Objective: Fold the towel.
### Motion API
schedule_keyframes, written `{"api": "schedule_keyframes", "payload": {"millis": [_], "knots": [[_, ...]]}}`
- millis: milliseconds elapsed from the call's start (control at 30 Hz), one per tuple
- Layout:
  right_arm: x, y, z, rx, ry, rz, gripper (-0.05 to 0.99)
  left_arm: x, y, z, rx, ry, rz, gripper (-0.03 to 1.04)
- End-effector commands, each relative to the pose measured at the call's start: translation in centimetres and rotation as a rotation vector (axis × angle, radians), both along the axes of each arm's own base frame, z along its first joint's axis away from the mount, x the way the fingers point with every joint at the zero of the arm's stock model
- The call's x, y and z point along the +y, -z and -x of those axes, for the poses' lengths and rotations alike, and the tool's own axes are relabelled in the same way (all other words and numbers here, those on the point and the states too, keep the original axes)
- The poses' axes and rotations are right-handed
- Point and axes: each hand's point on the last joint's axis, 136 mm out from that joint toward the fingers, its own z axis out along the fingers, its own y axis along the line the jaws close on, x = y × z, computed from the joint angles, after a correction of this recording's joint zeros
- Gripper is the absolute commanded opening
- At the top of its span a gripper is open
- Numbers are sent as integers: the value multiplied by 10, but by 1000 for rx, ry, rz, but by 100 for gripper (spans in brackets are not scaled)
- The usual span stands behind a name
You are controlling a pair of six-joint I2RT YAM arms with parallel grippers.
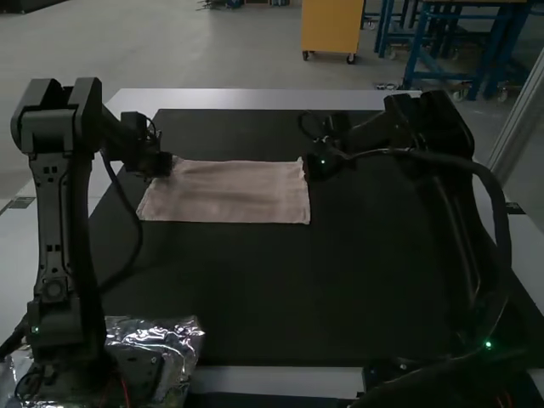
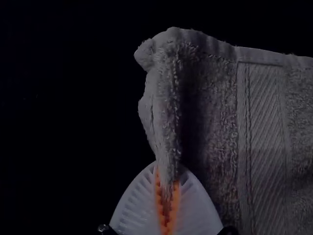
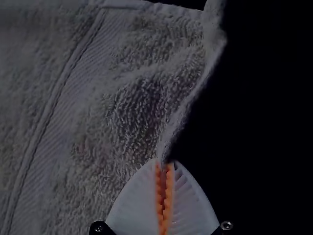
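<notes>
I'm pinching the terry towel point(image 1: 225, 194), in the upper left of the high view, near its far corners with my left gripper point(image 2: 167, 172) and right gripper point(image 3: 165, 164), expecting soft, light, floppy pile.

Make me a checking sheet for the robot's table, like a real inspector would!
Surface: dark mat.
Job's things: pinkish towel, a wide rectangle stretched between the grippers.
Clutter: shiny, crinkled plastic by the left arm's base.
Left gripper: shut on the towel near its far left corner.
Right gripper: shut on the towel's right edge.
Cables: black cable curving along the right arm.
Surroundings: pale tabletop bordering the mat.
</notes>
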Motion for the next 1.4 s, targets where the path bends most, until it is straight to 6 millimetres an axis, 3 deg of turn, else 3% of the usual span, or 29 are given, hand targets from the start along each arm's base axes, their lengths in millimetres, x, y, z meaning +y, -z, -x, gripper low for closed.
{"api": "schedule_keyframes", "payload": {"millis": [0,300,533,700,933,1367], "knots": [[5,8,13,58,-41,-31,-2,24,24,12,52,-43,-17,2],[5,-30,4,-6,-35,-49,-2,18,-12,3,-12,-4,7,2],[-7,-47,2,-25,-15,-56,-2,12,-31,6,-20,18,29,2],[-15,-60,4,-34,-5,-68,-2,19,-46,10,-30,23,14,2],[-18,-64,18,-16,-14,-76,-2,15,-55,22,1,52,31,2],[-16,-96,35,-28,-29,-123,-2,-2,-79,54,20,108,42,3]]}}
